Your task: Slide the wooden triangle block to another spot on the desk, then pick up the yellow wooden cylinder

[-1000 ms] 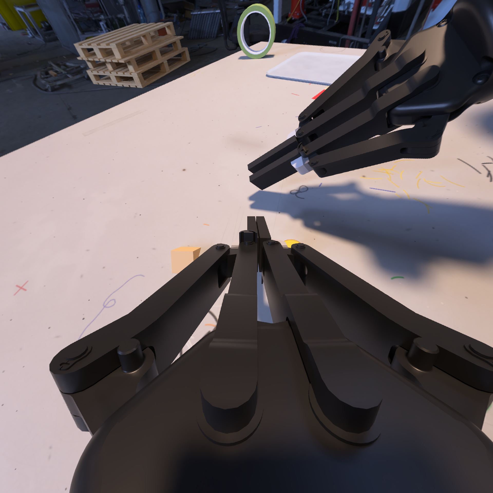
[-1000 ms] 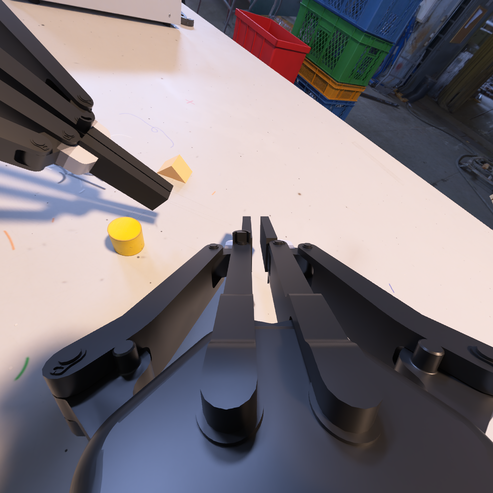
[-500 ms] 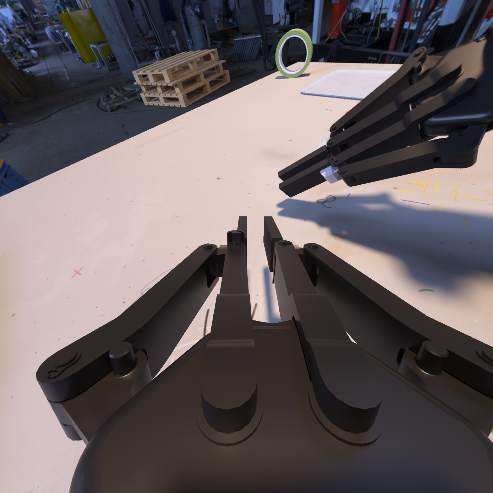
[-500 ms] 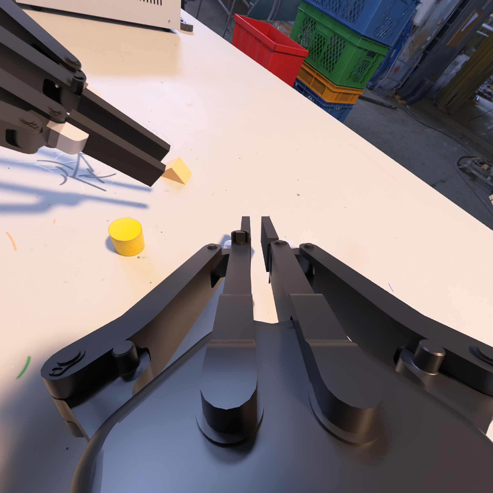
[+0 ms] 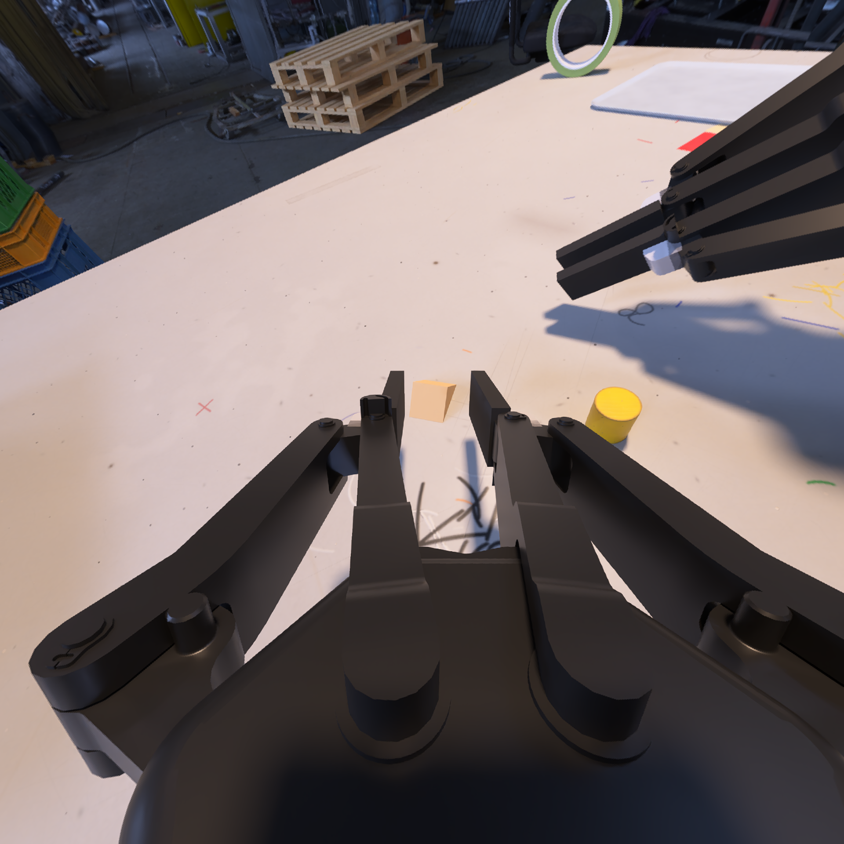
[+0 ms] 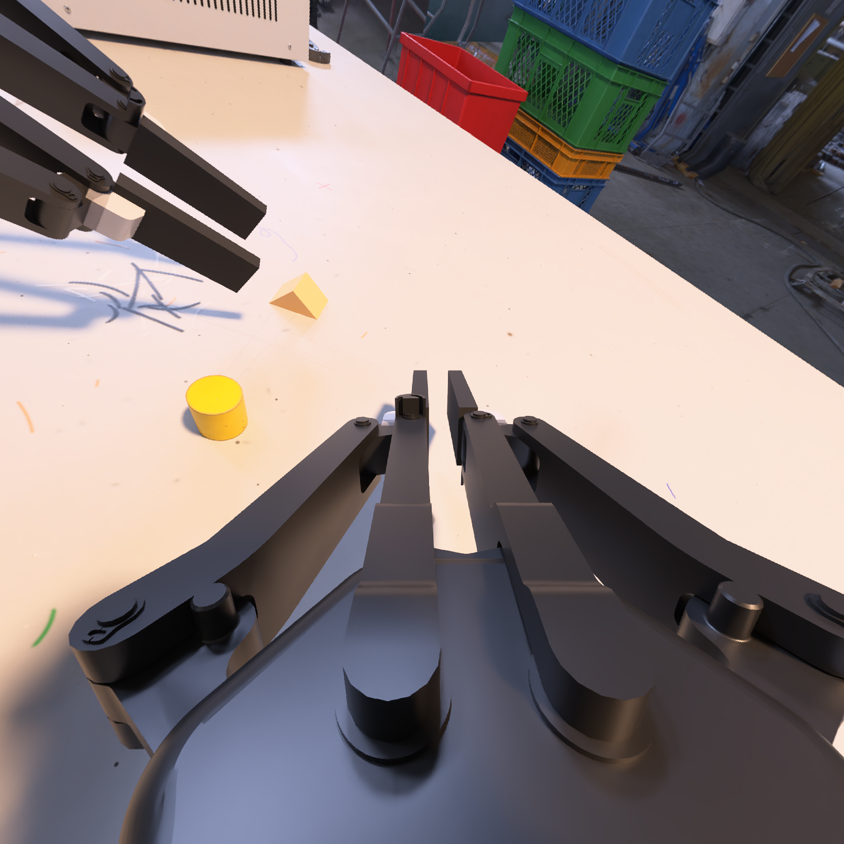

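The wooden triangle block [image 5: 429, 401] lies on the pale desk [image 5: 274, 319], just beyond my left gripper [image 5: 436, 388] and in line with the gap between its fingers. That gripper is open, empty and apart from the block. The yellow cylinder [image 5: 614, 413] stands upright to the block's right. In the right wrist view the block [image 6: 301, 297] and the cylinder [image 6: 217, 406] lie ahead and to the left of my right gripper [image 6: 437, 383]. It is empty and hovers over bare desk, with only a thin gap between its fingers. The left gripper [image 6: 251, 265] hangs above and left of the block.
A green tape ring [image 5: 582, 36] and a white board [image 5: 698, 91] sit at the desk's far end. A white box [image 6: 182, 23] stands on the desk. Wooden pallets [image 5: 356, 77] and stacked crates [image 6: 571, 91] stand on the floor past the desk edges.
My left gripper has opened from shut and pulled back from the block. The block and cylinder now show ahead of it. Neither object nor the right gripper has moved.
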`<state>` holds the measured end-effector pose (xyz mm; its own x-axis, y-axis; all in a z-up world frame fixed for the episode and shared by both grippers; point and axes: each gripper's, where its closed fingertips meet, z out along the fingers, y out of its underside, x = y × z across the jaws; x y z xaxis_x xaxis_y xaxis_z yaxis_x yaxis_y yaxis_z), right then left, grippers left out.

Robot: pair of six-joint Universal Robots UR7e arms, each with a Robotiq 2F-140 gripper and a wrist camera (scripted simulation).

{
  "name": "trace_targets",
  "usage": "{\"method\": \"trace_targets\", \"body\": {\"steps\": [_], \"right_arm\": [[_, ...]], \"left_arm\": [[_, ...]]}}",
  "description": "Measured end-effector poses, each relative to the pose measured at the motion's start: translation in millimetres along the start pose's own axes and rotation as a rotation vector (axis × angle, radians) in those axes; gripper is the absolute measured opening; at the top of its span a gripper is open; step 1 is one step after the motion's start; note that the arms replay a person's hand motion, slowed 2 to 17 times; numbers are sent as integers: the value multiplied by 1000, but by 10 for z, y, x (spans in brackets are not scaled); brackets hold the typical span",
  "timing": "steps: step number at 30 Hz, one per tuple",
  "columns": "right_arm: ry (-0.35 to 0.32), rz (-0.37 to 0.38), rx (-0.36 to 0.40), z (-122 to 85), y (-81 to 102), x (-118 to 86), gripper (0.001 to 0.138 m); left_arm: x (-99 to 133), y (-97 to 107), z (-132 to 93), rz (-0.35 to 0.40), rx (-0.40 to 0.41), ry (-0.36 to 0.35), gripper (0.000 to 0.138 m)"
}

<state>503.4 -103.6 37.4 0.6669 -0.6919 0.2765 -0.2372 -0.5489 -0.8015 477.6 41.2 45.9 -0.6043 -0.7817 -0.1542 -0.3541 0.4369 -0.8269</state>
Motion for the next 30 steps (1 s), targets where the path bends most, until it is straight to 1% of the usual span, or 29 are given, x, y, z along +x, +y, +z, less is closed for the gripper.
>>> {"method": "trace_targets", "body": {"steps": [4,11,14,24,27,30], "right_arm": [[-1,-2,-1,2,1,-3,12],[-7,-7,2,4,-7,-15,13],[-11,-7,3,7,-10,-20,13],[-27,-3,2,21,-13,-26,13],[-30,-2,3,22,-16,-26,13],[-33,-1,5,21,-19,-27,13]], "left_arm": [[-14,69,25,10,-28,21,40],[50,130,84,47,-60,114,42],[59,135,120,72,-68,140,42],[16,122,285,179,-106,154,48],[2,99,315,196,-119,154,53],[-27,67,369,201,-124,147,53]]}}
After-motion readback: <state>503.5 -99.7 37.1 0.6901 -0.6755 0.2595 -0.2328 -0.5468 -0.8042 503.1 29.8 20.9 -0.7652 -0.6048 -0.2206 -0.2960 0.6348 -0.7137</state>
